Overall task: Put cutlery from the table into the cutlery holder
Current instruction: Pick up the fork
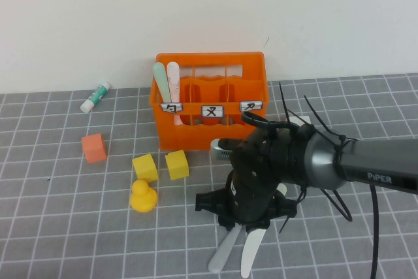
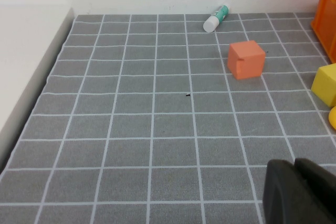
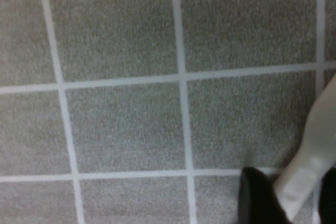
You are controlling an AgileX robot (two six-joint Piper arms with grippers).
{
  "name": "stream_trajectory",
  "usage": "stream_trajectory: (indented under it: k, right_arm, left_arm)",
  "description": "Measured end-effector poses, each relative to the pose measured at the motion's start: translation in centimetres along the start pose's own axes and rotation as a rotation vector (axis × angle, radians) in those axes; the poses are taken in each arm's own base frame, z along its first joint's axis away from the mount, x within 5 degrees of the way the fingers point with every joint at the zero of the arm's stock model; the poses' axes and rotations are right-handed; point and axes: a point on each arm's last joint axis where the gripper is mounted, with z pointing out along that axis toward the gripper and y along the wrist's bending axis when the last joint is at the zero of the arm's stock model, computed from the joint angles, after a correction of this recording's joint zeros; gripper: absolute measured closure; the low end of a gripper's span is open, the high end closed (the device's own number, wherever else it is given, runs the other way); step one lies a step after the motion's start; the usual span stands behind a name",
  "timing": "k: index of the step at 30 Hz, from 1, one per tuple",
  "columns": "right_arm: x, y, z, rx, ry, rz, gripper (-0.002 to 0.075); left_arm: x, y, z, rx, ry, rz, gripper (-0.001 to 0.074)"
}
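Here the right gripper (image 3: 294, 198) straddles the cream-white knife (image 3: 310, 156) on the table (image 3: 126, 103), jaws open around it.

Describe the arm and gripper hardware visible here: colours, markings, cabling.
Right arm: silver-grey tube marked "PIPER" in white, black wrist housing, loose black cables and zip-tie tails. Right gripper over the table by the cutlery has black fingers. Left gripper, raised over the tiles, shows as blocky matte black fingers only.
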Motion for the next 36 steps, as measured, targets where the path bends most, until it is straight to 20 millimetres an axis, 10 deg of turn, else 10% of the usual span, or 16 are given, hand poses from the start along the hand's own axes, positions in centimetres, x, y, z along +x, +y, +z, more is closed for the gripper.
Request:
stream_trajectory:
  k: [8, 22, 36]
  right_arm:
    - [0.1, -0.2, 0.0, 0.022, 0.016, -0.096, 0.0618]
    - [0.3, -0.5, -0.5, 0.051, 0.052, -0.409, 0.0623]
    - [-1.0, 0.0, -7.3, -0.033, -0.180, -0.551, 0.0727]
  left_arm:
    - [0.0, 0.0, 0.0, 0.000, 0.001, 0.002, 0.0736]
    - [0.0, 0.0, 0.0, 0.000, 0.001, 0.002, 0.0736]
    - [0.0, 0.0, 0.0, 0.000, 0.001, 0.002, 0.0736]
